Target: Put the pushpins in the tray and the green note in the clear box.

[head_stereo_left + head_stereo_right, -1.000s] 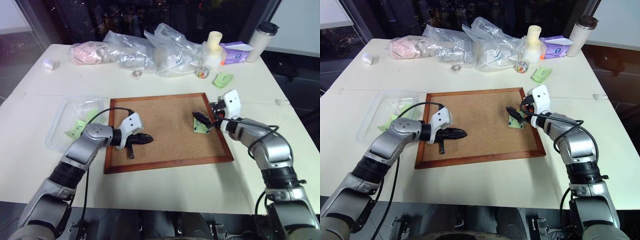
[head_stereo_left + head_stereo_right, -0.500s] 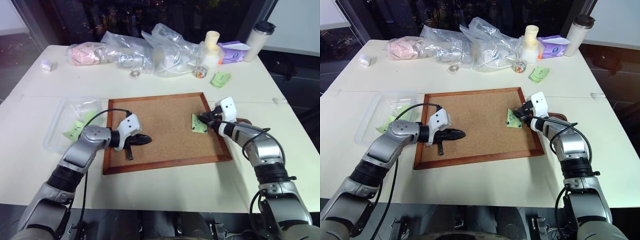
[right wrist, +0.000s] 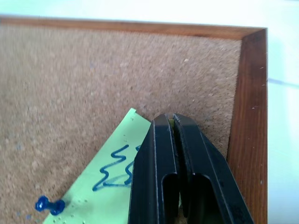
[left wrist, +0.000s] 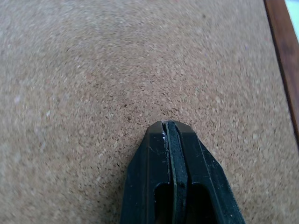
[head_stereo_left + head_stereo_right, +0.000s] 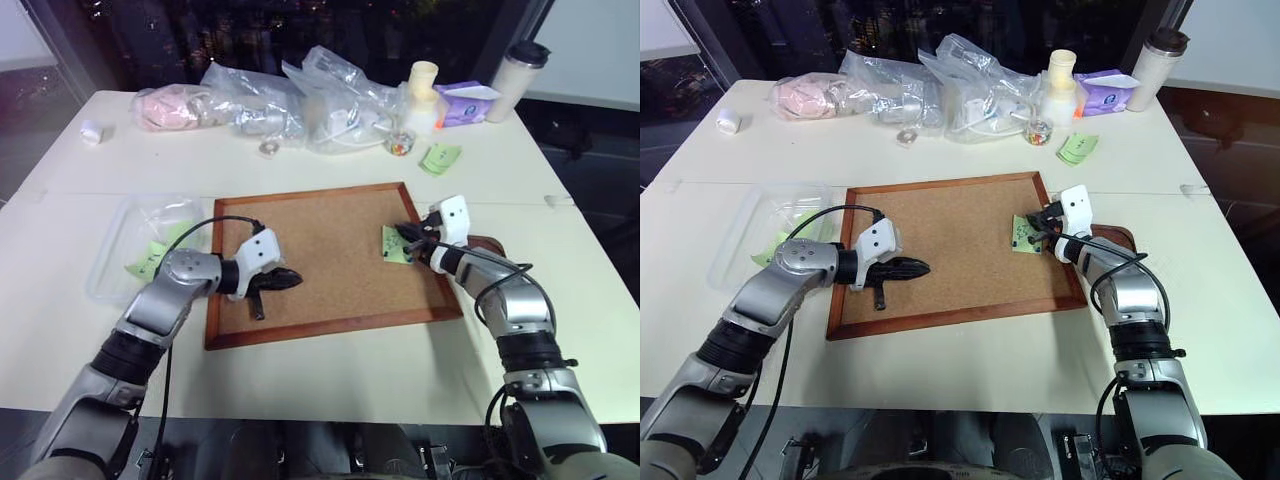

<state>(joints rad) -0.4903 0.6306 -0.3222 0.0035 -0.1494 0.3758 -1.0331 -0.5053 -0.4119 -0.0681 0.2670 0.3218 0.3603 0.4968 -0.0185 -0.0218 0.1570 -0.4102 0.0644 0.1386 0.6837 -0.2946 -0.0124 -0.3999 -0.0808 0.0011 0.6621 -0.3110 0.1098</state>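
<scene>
Head views: one cork board lies mid-counter. One green note sits at the board's right side, the right pincer at its right edge. One tray lies just right of the board, one clear box to its left. Plastic bags crowd the far edge.

Left wrist view: the left pincer is pressed closed over bare cork.

Right wrist view: fingers closed over the scribbled note; one blue pushpin lies at its corner.
</scene>
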